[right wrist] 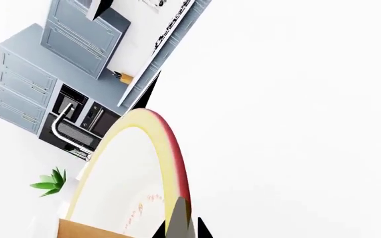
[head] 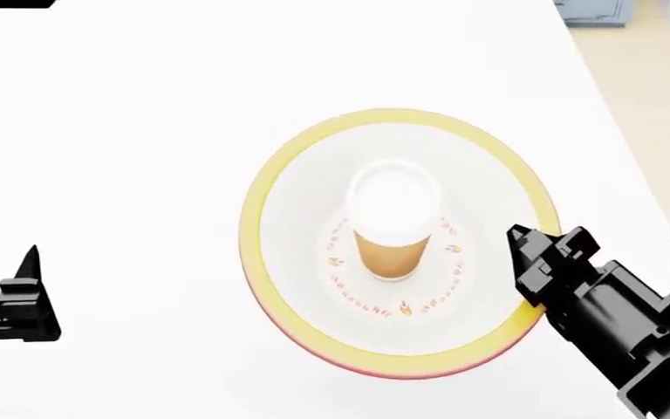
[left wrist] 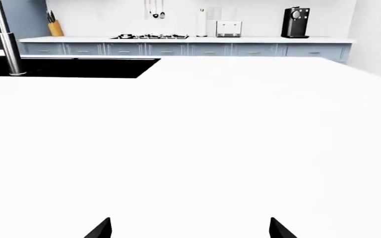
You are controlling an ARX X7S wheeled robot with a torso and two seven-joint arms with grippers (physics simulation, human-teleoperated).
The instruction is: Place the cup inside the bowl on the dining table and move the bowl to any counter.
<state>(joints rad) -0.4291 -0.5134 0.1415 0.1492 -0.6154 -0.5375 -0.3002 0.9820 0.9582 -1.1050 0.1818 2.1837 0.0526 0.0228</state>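
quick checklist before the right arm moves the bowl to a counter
1. Cup inside the bowl, upright: ok.
2. Right tool at the bowl's rim: ok.
3. Right tool clamped on the rim: cannot tell.
4. Left tool away from the bowl, open: ok.
5. Table around the bowl free of other things: ok.
6. Counter with bare space in sight: ok.
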